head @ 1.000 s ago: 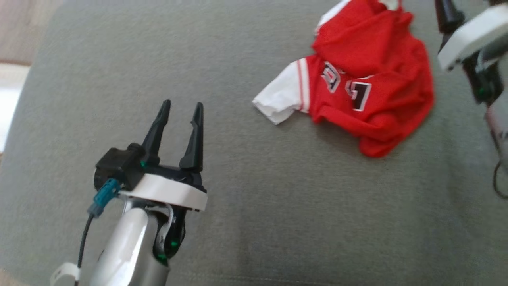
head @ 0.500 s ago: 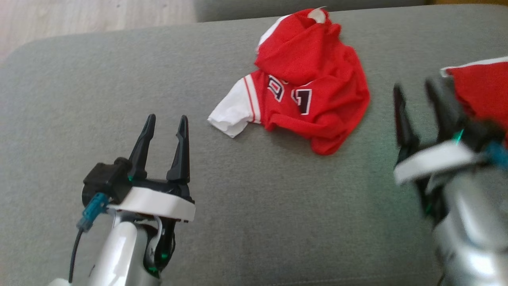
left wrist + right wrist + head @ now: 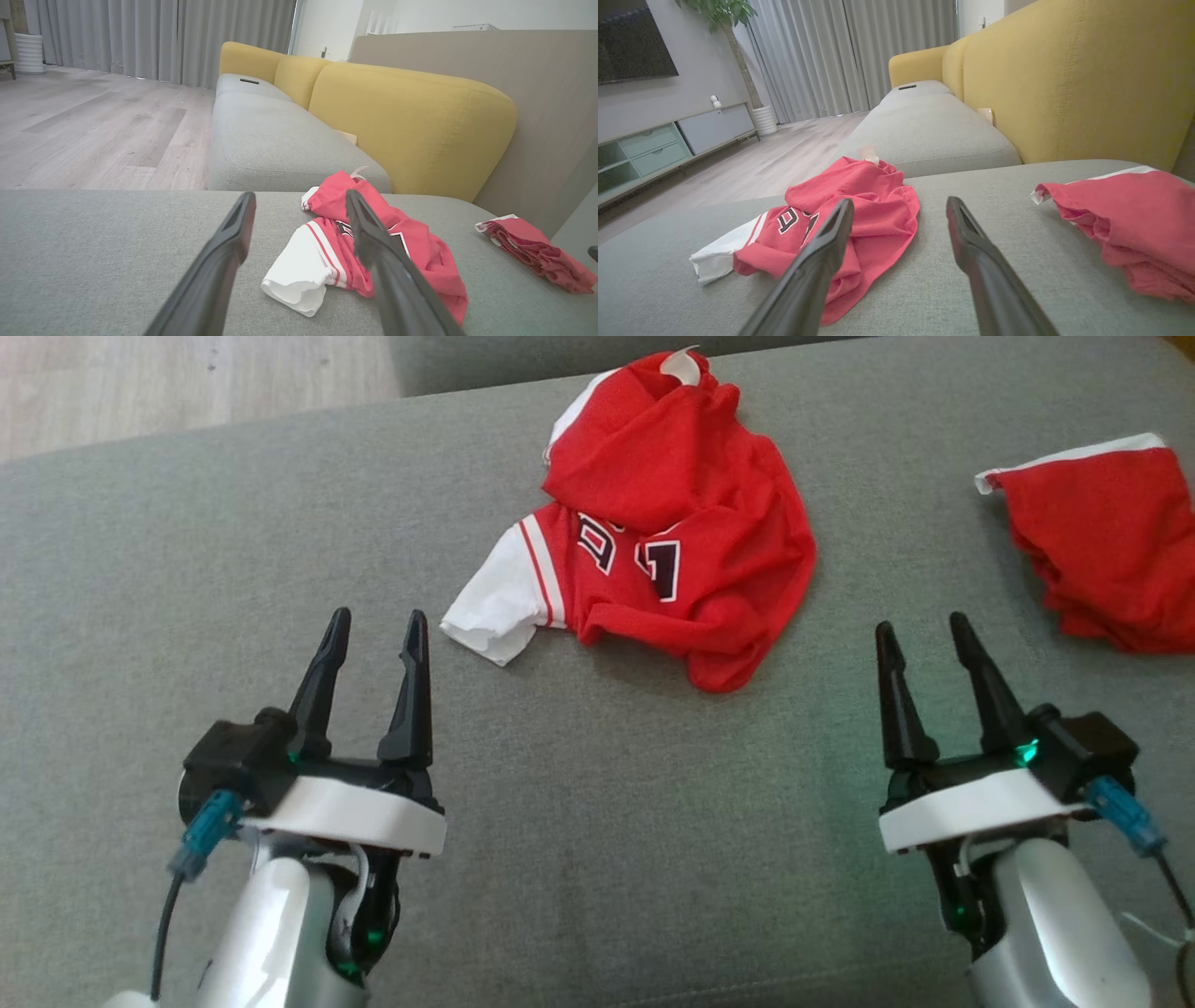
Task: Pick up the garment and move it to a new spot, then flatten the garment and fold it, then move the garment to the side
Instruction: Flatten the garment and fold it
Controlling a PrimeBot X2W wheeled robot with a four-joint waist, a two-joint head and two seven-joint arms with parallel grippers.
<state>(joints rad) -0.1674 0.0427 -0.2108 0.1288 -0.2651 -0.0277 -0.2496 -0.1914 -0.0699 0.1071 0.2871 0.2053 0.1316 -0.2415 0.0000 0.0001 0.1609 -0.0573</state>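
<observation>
Grey woven upholstery covers the sofa cushion [image 3: 607,859] on which everything lies. At the lower left of the head view the left gripper [image 3: 378,616] hovers over bare fabric, its fingers parted and empty, tips pointing toward the white sleeve [image 3: 490,607] of the garment [image 3: 672,495]. This is a crumpled red jersey with dark numerals, heaped near the cushion's far edge, between the two arms and apart from both. The right gripper [image 3: 920,622] hangs at the lower right, likewise spread and holding nothing. Further right lies a second red cloth [image 3: 1111,551] with a white hem, well apart from the garment. The left wrist view brings in the yellow backrest [image 3: 411,126] and wooden floor [image 3: 93,126]; the right wrist view adds a pale media cabinet [image 3: 658,144] and a potted plant [image 3: 721,9].
</observation>
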